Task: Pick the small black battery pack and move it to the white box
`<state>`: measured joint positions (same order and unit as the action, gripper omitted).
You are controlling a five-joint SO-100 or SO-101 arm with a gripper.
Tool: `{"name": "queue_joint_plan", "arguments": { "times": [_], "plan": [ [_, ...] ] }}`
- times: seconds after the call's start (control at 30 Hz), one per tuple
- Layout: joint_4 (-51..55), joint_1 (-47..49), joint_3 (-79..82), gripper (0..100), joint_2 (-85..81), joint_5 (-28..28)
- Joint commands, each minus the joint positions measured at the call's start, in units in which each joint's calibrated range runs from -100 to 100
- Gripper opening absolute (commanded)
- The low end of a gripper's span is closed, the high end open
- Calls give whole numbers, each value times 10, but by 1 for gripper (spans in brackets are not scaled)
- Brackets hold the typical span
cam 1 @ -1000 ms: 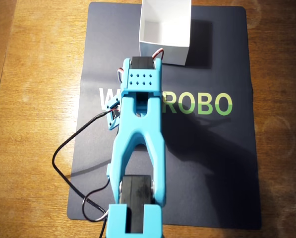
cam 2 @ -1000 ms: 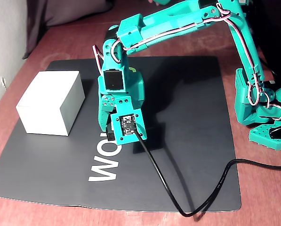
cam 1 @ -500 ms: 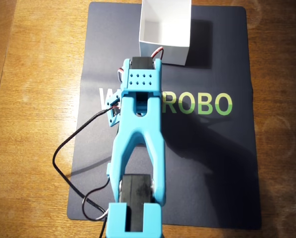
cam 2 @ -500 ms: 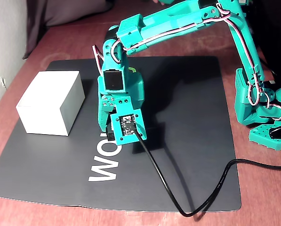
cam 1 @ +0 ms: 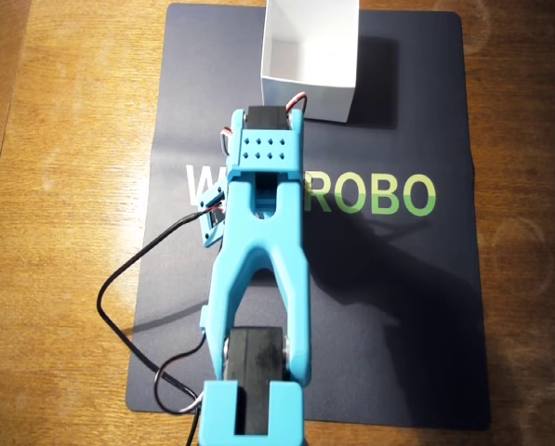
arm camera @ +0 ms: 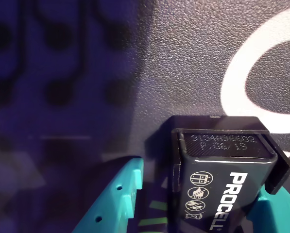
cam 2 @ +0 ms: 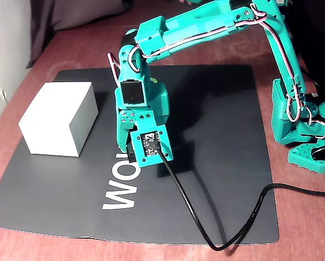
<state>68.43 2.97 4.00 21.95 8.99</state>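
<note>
Claw (arm camera: pixel 193 204) is straddling the battery (arm camera: pixel 222 179), fingers open on either side with gaps showing, lining up for a squeeze. Battery is lying on the mat (cam 1: pixel 398 307); box (cam 1: pixel 310 56) is waiting at the far edge.

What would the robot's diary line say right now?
hand: low on mat, around battery | closed: unclear | box: empty, apart
</note>
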Motion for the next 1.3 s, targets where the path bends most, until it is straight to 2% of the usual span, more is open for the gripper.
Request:
{"name": "queue_joint_plan", "arguments": {
  "times": [0.0, 0.2, 0.33, 1.27],
  "plan": [
    [17, -7, -1, 23, -9, 2],
    [0, 4, -2, 22, -5, -1],
    [-23, 3, -2, 15, -5, 2],
    [-33, 1, -1, 9, -3, -1]
  ]
}}
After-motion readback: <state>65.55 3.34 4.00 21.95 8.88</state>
